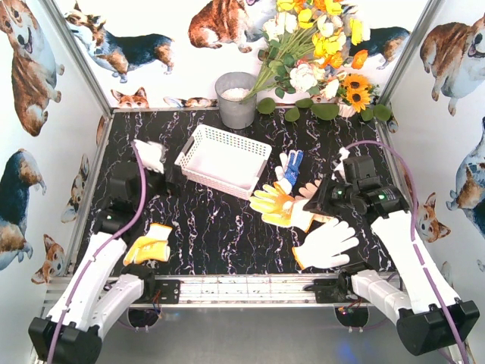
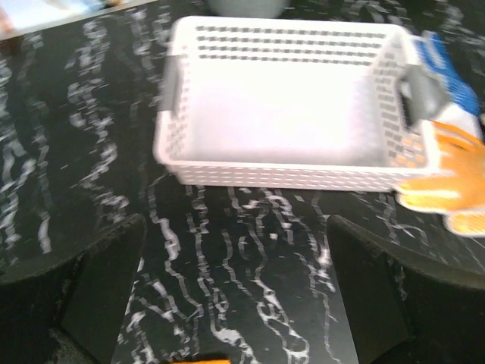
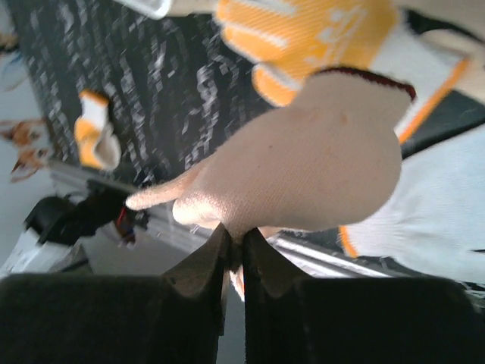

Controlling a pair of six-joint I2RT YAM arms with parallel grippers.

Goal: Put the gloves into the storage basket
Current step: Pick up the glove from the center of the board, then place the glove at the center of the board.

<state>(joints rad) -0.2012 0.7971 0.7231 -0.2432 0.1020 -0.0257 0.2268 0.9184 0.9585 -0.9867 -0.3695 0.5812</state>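
Note:
The white lattice storage basket (image 1: 223, 159) stands at the middle back and holds nothing; in the left wrist view the basket (image 2: 288, 106) is straight ahead. My left gripper (image 1: 168, 173) is open and empty, just left of the basket, high over the table (image 2: 235, 288). My right gripper (image 1: 318, 203) is shut on the cream glove with the red cuff (image 3: 303, 167) and holds it above the table. A yellow glove (image 1: 274, 203), a white glove with a blue palm (image 1: 290, 167) and a white glove with an orange cuff (image 1: 327, 244) lie nearby. Another yellow glove (image 1: 149, 246) lies by my left arm.
A blurred white part of my left arm is at the wrist. A grey metal bucket (image 1: 236, 98) and a bunch of flowers (image 1: 318, 53) stand at the back. The metal rail (image 1: 242, 288) runs along the near edge. Printed walls close the sides.

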